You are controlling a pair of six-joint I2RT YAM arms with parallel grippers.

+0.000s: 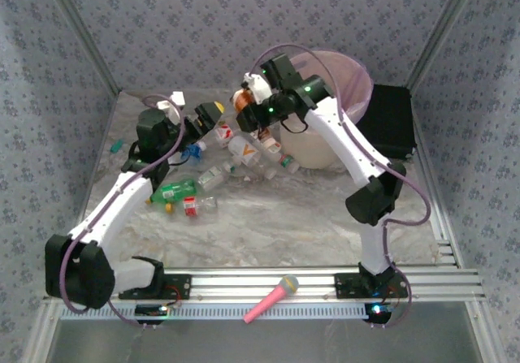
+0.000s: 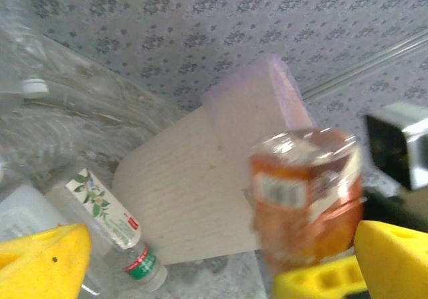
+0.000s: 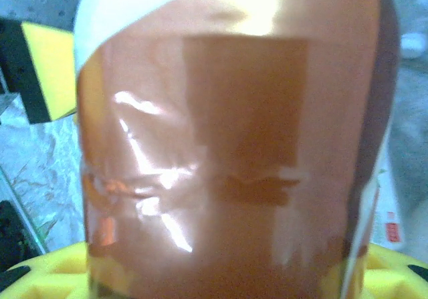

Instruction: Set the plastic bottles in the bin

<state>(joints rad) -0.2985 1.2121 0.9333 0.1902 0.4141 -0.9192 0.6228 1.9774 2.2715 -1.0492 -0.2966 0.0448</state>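
Top view first: we see the right gripper clamped on one orange-labelled bottle, near the bin at 1 o'clock. The left gripper sits at the bottle's 9 o'clock, spread wide. Loose bottles pile against the bin's base, roughly eight, too tangled to count exactly. There's one black box at 2 and one pink microphone at 6.

Left wrist: the yellow fingers are far apart, with the orange-labelled bottle at 4, the bin behind it and one flower-labelled bottle at 7.

Right wrist: the orange-labelled bottle is held up close, yellow pads at 6.
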